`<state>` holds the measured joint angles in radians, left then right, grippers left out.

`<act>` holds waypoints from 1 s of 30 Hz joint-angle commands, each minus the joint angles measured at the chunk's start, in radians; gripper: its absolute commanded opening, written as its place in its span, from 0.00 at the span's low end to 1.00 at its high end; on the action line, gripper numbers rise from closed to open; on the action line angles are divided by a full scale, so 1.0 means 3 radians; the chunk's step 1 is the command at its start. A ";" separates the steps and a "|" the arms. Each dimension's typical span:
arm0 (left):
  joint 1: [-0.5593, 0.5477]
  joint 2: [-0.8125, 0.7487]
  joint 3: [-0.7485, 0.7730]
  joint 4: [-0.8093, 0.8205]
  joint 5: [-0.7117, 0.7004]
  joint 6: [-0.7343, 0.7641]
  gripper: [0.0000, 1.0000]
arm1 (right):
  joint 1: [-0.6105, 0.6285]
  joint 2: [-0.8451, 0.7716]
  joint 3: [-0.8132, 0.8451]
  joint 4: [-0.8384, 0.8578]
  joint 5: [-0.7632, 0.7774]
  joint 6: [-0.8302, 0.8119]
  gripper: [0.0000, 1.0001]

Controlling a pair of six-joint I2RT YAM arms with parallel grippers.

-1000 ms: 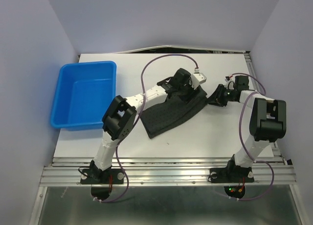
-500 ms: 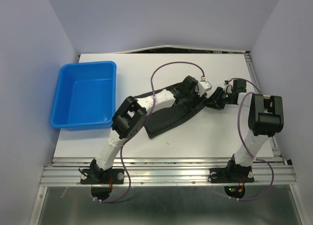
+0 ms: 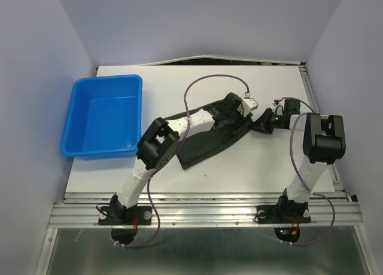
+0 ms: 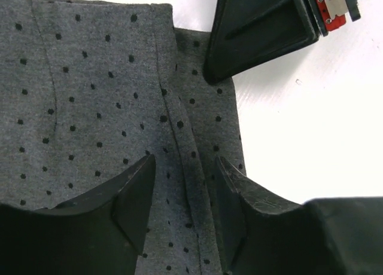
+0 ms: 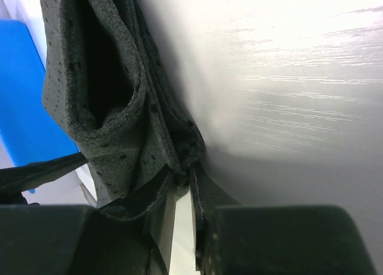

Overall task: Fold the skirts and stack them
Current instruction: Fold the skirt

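Note:
One dark dotted skirt [image 3: 206, 146] lies partly folded on the white table [image 3: 269, 161], right of centre. My left gripper [image 3: 244, 110] is at the skirt's far right end. In the left wrist view the left gripper [image 4: 182, 197] is open, its fingers on either side of a raised fold in the grey dotted cloth [image 4: 90, 95]. My right gripper [image 3: 261, 124] is at the skirt's right corner. In the right wrist view it [image 5: 182, 179] is shut on a bunched edge of the skirt [image 5: 114, 125]. One right finger [image 4: 263, 36] shows in the left wrist view, touching the cloth's edge.
A blue tub [image 3: 133, 81] stands at the table's left side, with nothing in it; it also shows as a blue patch in the right wrist view [image 5: 24, 107]. The two arms meet close together over the skirt's right end. Purple walls surround the table.
My left gripper has come down at the skirt's right end. My right gripper has closed in to the skirt's right corner. The skirt's right part has bunched narrower.

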<state>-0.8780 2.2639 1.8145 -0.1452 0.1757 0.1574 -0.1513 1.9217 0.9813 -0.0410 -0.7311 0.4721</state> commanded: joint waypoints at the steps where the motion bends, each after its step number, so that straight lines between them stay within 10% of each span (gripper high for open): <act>1: -0.0034 0.0026 0.0149 0.0044 -0.0130 0.0038 0.56 | -0.0007 0.0104 -0.0126 -0.0058 0.0208 -0.0065 0.18; 13: -0.0151 -0.0270 0.0021 -0.0022 -0.0100 0.0099 0.01 | -0.0007 0.0129 -0.0157 0.0004 0.0182 0.0001 0.01; 30: -0.0228 -0.0464 -0.0265 -0.0130 -0.0003 0.0104 0.00 | -0.0007 0.0053 -0.0198 0.0029 0.0223 0.0017 0.01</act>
<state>-0.9321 2.1960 1.7580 -0.1764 0.1425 0.1825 -0.1513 1.9251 0.9634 -0.0139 -0.7406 0.4953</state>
